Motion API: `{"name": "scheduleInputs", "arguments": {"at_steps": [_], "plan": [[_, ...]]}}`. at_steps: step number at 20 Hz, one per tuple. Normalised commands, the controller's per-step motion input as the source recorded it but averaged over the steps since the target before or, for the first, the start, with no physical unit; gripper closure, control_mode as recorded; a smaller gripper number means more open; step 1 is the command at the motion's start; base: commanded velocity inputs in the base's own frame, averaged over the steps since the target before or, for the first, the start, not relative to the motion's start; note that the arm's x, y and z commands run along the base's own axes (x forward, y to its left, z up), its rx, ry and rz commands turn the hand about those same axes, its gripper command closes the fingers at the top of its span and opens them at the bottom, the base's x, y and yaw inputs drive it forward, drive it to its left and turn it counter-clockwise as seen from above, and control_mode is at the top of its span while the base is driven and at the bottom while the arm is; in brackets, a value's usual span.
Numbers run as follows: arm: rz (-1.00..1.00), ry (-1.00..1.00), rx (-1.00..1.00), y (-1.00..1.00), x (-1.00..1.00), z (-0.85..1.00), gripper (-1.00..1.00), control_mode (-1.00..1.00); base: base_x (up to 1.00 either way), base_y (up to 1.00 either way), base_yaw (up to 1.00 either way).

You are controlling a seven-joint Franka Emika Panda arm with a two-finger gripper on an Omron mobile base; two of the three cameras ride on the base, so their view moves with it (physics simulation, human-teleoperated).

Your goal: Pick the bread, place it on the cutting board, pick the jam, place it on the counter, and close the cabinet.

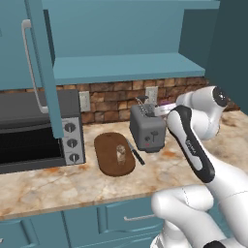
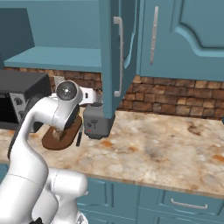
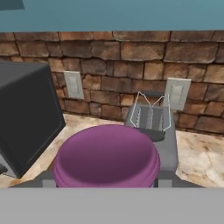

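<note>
Aloft, end effector gripping jam

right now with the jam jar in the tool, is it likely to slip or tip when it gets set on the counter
The jam looks rigid, squat and wide, so it probably won't tip once it's down. Its smooth rounded lid and sides look slippery, so the tool could let it twist. The toaster stands close ahead, so a bump seems the likelier risk.
</note>
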Motion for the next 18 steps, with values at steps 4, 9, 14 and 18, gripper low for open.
{"name": "scheduleInputs", "arguments": {"at_steps": [4, 9, 14, 18], "plan": [[0.00, 0.00, 0.00, -0.09, -0.03, -0.33, 1.00, -1.00, 0.00, 0.00, 0.00], [0.00, 0.00, 0.00, -0.15, -0.08, -0.32, 1.00, -1.00, 0.00, 0.00, 0.00], [0.00, 0.00, 0.00, -0.16, -0.09, -0.30, 1.00, -1.00, 0.00, 0.00, 0.00], [0.00, 0.00, 0.00, -0.15, -0.09, -0.28, 1.00, -1.00, 0.00, 0.00, 0.00]]}}
